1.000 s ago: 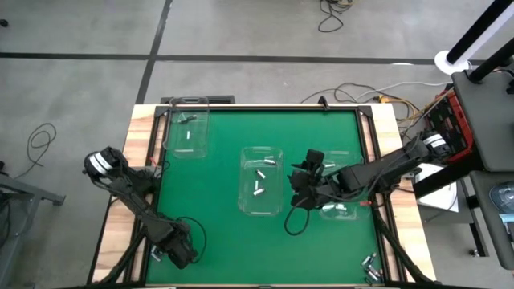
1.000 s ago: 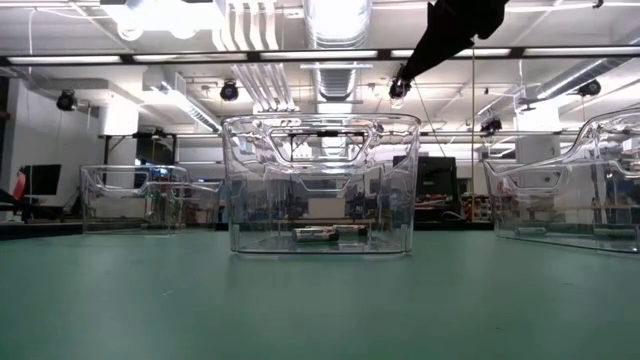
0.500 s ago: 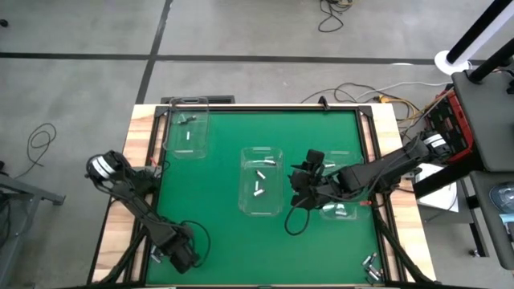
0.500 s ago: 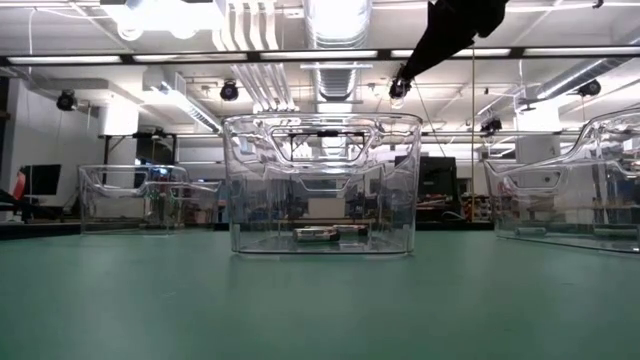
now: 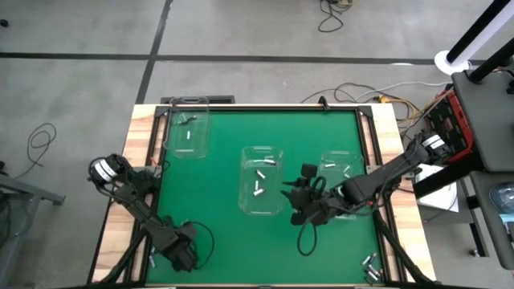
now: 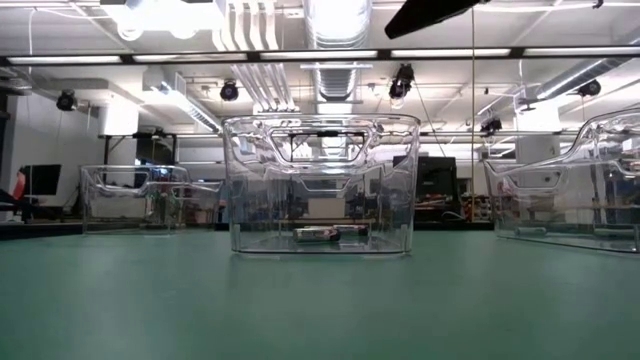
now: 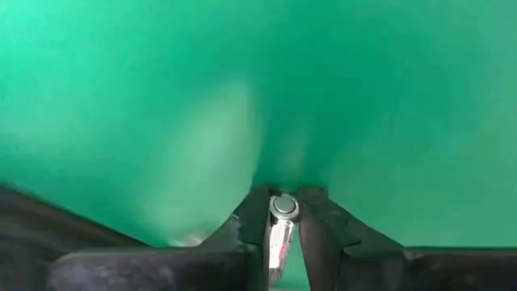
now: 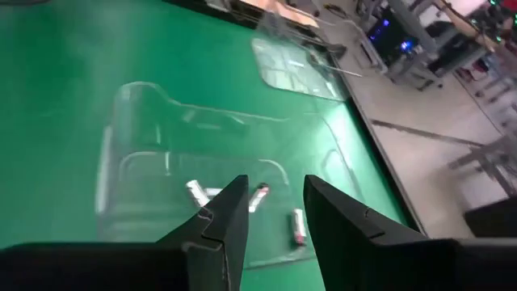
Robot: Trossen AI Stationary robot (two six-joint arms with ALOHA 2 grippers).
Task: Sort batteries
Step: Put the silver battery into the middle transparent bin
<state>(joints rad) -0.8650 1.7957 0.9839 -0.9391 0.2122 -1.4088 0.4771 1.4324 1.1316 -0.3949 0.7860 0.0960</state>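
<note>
My left gripper (image 5: 183, 258) is at the mat's near left corner, shut on a silvery battery (image 7: 283, 212). My right gripper (image 5: 302, 205) hangs open just right of the middle clear bin (image 5: 263, 181), nothing between its fingers (image 8: 273, 212). That bin holds four batteries (image 8: 258, 196), lying on its floor (image 6: 330, 234). Other batteries lie in the far left bin (image 5: 188, 128) and the right bin (image 5: 344, 178). My left gripper pinches the battery between its two fingers, which lie along it. The battery's round end cap (image 7: 283, 205) shows at the fingertips, facing the green mat. I cannot tell whether the battery is clear of the mat.
Loose batteries lie on the mat at the near left (image 5: 152, 257) and near right (image 5: 369, 263). Black cables trail from both grippers over the mat (image 5: 305, 237). The mat's middle left and the middle of its near strip (image 5: 225, 241) are bare.
My right gripper has moved toward the table's near edge, off the right bin, and shows less at the low view's top. My left arm has shifted slightly toward the near edge.
</note>
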